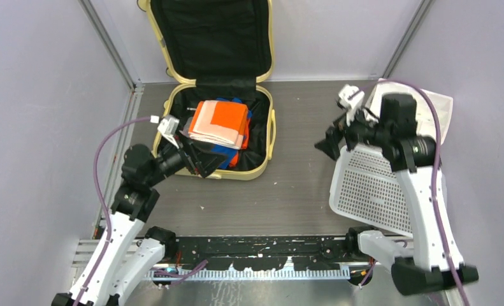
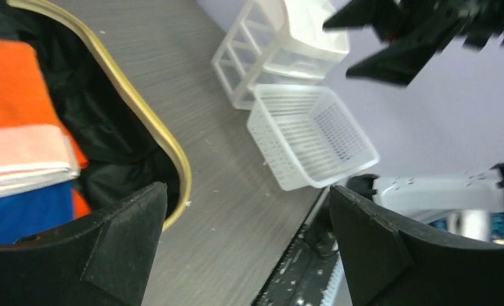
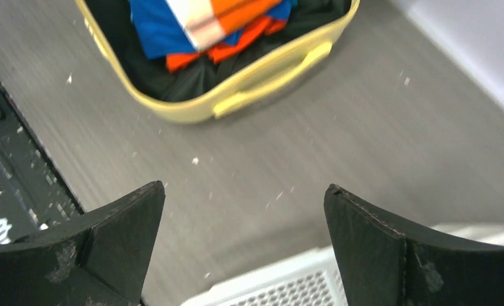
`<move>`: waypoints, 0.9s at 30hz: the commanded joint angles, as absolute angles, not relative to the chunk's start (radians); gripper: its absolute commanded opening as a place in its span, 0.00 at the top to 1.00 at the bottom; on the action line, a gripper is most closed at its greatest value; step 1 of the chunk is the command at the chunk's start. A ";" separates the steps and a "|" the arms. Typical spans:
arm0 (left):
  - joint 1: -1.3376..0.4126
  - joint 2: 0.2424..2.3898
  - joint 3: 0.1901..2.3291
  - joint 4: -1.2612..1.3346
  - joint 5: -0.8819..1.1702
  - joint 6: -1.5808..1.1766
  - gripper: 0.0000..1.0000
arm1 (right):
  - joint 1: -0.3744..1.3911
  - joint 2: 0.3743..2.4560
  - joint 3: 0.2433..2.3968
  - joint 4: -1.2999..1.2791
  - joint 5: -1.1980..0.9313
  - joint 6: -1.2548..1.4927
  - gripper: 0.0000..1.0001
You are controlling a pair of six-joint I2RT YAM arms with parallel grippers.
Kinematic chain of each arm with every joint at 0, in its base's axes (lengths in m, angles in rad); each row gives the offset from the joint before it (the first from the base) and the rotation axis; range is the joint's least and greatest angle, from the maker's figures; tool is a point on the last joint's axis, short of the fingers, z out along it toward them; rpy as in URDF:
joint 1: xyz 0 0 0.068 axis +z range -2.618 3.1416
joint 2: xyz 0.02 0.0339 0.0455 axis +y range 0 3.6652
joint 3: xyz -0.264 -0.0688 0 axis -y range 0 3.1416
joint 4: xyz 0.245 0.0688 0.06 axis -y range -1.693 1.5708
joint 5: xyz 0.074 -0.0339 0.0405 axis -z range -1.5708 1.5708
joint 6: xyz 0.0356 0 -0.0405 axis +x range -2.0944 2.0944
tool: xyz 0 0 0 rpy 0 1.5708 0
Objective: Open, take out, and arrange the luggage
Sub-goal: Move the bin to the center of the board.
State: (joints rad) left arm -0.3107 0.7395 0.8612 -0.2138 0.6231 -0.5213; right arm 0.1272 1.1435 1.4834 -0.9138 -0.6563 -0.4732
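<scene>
The pale yellow luggage [image 1: 269, 137] lies open at the back left, its black-lined lid standing against the wall. Folded orange, white and blue clothes [image 1: 218, 124] fill its base. My left gripper [image 1: 201, 162] is open and empty at the front left rim of the luggage, one finger over the lining. In the left wrist view [image 2: 249, 217] the yellow rim [image 2: 141, 108] and the clothes [image 2: 20, 127] lie to its left. My right gripper [image 1: 331, 143] is open and empty, above the table right of the luggage. The right wrist view [image 3: 244, 210] shows the luggage [image 3: 236, 102] and the clothes [image 3: 204, 19] ahead.
A white perforated basket [image 1: 370, 185] sits tilted on the right, under my right arm, and also shows in the wrist views [image 2: 313, 134] [image 3: 287, 287]. A white drawer bin [image 1: 443, 108] stands behind it [image 2: 281, 44]. A black rail [image 1: 262, 255] runs along the near edge.
</scene>
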 commanded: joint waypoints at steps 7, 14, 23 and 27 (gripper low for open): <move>-0.467 0.653 0.670 -0.015 0.543 -0.858 0.01 | -0.096 0.840 1.006 -0.779 -0.568 -0.308 0.00; -0.912 0.743 0.728 -0.226 0.166 -0.692 0.08 | -0.153 0.819 0.884 -0.766 -0.298 -0.375 0.06; -1.066 1.017 0.788 -0.093 0.065 -0.541 0.07 | -0.152 0.964 0.827 -0.761 -0.269 -0.456 0.60; -1.066 1.033 0.782 -0.059 0.063 -0.472 0.07 | -0.152 1.069 0.848 -0.777 -0.336 -0.430 0.71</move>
State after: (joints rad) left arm -1.0618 1.0508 0.7258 -0.1608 0.1040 -0.5777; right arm -0.1482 1.0088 0.8299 -0.7975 -0.2867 -0.4351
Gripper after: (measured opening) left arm 0.929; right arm 0.328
